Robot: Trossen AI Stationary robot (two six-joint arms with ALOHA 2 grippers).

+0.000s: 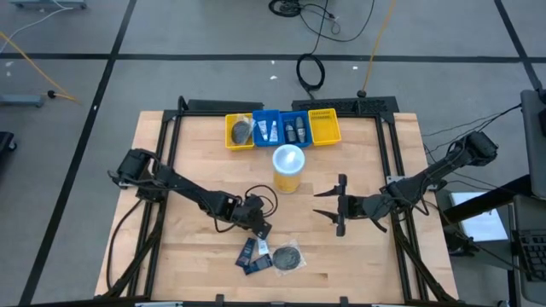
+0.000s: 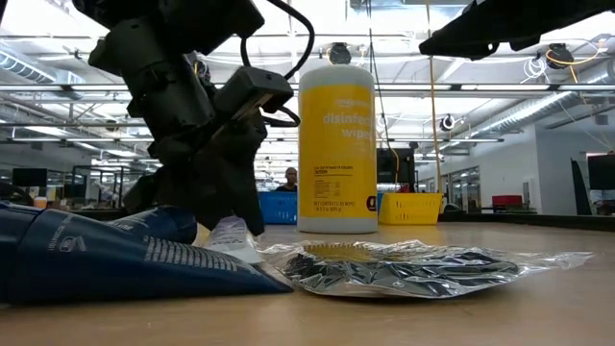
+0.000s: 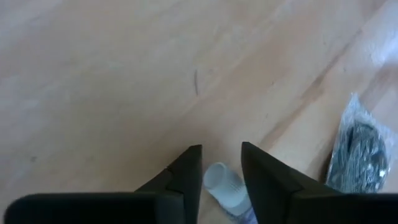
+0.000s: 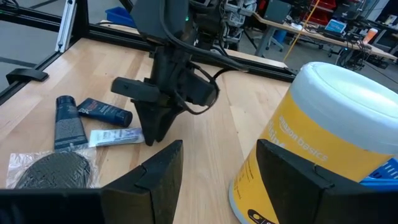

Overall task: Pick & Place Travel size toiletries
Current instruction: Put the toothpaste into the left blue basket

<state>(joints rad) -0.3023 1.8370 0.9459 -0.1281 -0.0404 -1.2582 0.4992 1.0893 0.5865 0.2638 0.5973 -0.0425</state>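
My left gripper [image 1: 261,228] [image 3: 221,149] points down at the table's near middle, open, one finger on each side of the white cap [image 3: 224,185] of a small pale tube [image 4: 115,135] that lies flat on the wood. Two dark navy mini tubes [image 4: 67,121] [image 4: 106,112] lie beside it. A round dark grey packet [image 1: 288,257] [image 4: 53,168] in clear wrap also lies there, near the table's near edge. My right gripper [image 1: 321,205] [image 4: 219,149] hovers open right of centre, beside the yellow cup [image 1: 288,168]. My left gripper comes from above, pointing down, with its fingers [image 3: 186,171] close on either side of the pale tube's white cap [image 3: 219,180]. Whether they touch the cap I cannot tell. The tube lies on the table.
The tall yellow cup with its pale lid [image 4: 336,93] stands mid-table. A row of yellow [image 1: 229,136] and blue bins [image 1: 266,112] sits at the far edge, some holding small items. There is bare wood on the table's left and right sides.
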